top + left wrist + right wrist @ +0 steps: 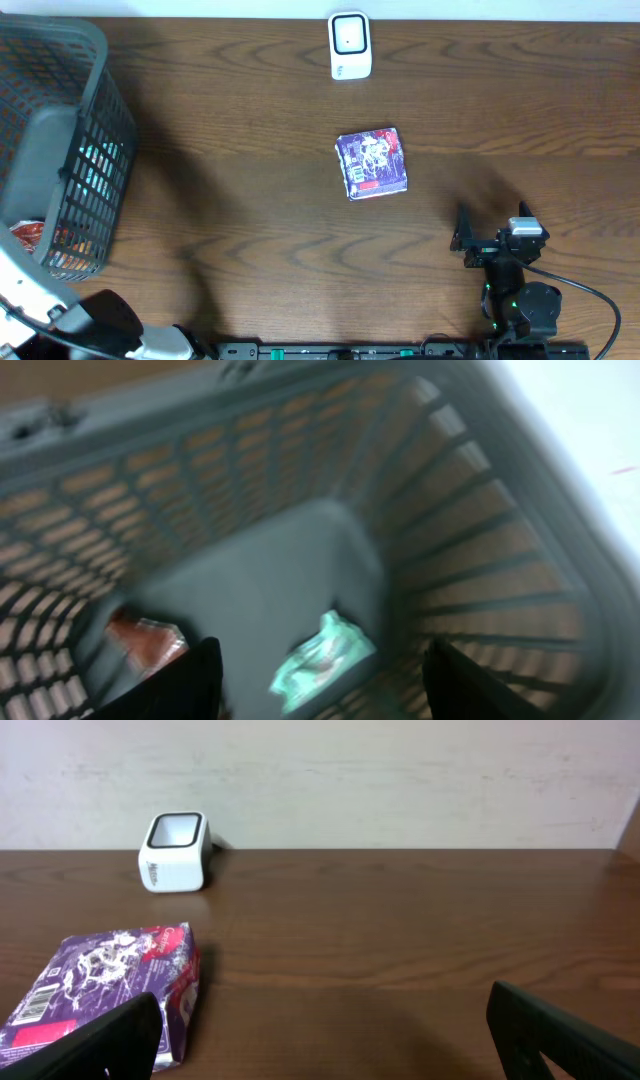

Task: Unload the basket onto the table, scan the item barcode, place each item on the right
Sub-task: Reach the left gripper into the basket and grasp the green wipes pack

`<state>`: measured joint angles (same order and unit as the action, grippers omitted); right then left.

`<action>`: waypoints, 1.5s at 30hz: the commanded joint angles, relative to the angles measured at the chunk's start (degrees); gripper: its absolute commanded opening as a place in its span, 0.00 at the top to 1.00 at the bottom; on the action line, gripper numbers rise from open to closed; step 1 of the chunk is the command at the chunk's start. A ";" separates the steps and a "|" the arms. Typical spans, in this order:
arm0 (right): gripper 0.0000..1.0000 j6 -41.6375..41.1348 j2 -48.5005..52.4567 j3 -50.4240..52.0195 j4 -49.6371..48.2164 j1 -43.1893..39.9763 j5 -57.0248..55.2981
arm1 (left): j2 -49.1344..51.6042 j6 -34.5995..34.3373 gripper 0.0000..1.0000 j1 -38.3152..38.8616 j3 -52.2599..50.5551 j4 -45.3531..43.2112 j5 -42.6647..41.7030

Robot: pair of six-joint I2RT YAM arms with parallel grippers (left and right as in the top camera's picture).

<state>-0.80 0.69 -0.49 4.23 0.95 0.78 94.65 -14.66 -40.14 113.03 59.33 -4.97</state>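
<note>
A purple snack packet [373, 163] lies flat in the middle of the table, label side up. The white barcode scanner [350, 45] stands at the far edge, beyond the packet. My right gripper [492, 225] rests low at the near right, open and empty; its wrist view has the packet [110, 975] just ahead of the left finger and the scanner [176, 852] further back. My left gripper [322, 650] hangs over the inside of the grey basket [500, 510], jaws apart with nothing between them. A teal packet [322, 657] and a red packet [148, 640] lie on the basket floor below.
The grey mesh basket [95, 150] fills the left end of the table. The left arm's white link [25, 290] sits at the near left corner. The left wrist view is blurred. A pale wall [400, 770] stands behind the table.
</note>
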 commanded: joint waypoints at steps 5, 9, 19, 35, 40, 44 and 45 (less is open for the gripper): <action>0.01 -0.42 -0.37 0.17 0.09 -0.59 -0.02 | 8.24 14.12 0.36 -1.64 -1.62 6.27 -1.42; 0.01 -0.42 -0.37 0.17 0.09 -0.59 -0.02 | 12.50 15.69 0.36 -1.51 -1.62 7.65 -4.46; 0.01 -0.42 -0.37 0.17 0.09 -0.59 -0.02 | 22.95 21.33 0.36 -1.33 -1.62 10.12 -11.52; 0.01 -0.42 -0.37 0.17 0.09 -0.59 -0.02 | 33.81 25.57 0.36 3.28 -2.19 9.60 -10.51; 0.01 -0.42 -0.37 0.17 0.09 -0.59 -0.02 | 35.60 25.49 0.36 3.26 -2.34 10.08 -5.27; 0.01 -0.42 -0.37 0.17 0.09 -0.59 -0.02 | 36.11 25.33 0.36 3.26 -3.02 9.53 -5.29; 0.01 -0.42 -0.37 0.17 0.09 -0.59 -0.02 | 36.17 25.31 0.36 3.26 -3.58 9.03 -5.31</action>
<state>-0.80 0.69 -0.49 4.21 0.95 0.78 129.62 10.17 -36.69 111.00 68.93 -12.08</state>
